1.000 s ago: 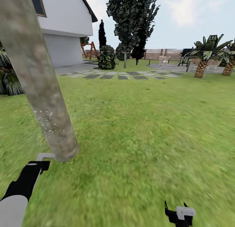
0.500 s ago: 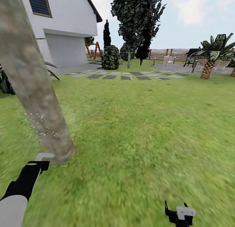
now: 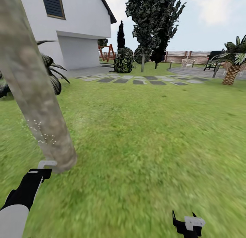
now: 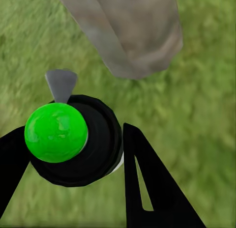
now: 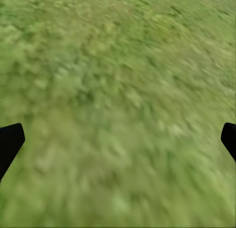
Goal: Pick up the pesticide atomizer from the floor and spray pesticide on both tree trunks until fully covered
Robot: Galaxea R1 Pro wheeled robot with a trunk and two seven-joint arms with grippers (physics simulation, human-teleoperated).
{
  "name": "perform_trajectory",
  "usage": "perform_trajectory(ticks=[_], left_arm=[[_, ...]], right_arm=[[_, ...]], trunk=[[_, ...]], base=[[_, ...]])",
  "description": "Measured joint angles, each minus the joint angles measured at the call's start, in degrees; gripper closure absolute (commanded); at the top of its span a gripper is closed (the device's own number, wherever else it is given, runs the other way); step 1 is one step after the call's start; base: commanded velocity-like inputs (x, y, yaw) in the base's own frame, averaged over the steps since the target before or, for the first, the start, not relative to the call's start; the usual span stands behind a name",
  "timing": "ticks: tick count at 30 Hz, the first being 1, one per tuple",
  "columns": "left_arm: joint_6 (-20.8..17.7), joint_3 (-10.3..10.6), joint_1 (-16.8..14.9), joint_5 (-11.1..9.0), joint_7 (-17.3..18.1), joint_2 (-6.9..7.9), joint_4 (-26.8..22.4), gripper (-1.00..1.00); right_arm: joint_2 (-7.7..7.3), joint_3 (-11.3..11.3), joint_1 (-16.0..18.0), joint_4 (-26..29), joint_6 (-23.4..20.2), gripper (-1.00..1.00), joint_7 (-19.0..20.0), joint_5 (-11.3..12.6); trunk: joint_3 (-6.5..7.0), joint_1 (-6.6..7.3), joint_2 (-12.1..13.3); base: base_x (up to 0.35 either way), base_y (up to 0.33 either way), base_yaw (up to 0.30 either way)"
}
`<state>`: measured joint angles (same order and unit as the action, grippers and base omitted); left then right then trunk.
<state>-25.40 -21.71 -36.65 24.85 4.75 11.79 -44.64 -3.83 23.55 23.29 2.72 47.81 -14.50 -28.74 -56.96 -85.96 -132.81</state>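
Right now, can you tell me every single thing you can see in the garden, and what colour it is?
tree trunk: one, mottled grey-brown, close at the left, white specks low on it
spray bottle: one, dark with a green dot on top and a grey nozzle, in the left gripper by the trunk's foot
grass: green, all around
house: one, white, far left
stepping stones: a row, grey, across the lawn
tall trees: two, dark green, far middle
round bush: one, dark green, by the stones
palm: one, brown trunk, far right
fence: brown, at the back
left gripper: black, shut on the bottle
right gripper: black, open over grass
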Motion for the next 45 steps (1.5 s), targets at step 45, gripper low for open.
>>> perform_trajectory(ticks=[45], left_arm=[[-11.3,8.8,-10.8,-3.8,0.7,-5.64,-5.7,1.00]], right_arm=[[0.06,0.0,0.0,0.1,0.1,-1.00,-0.1,0.1]], trunk=[[0.01,0.01,0.0]], base=[[0.067,-0.175,0.185]])
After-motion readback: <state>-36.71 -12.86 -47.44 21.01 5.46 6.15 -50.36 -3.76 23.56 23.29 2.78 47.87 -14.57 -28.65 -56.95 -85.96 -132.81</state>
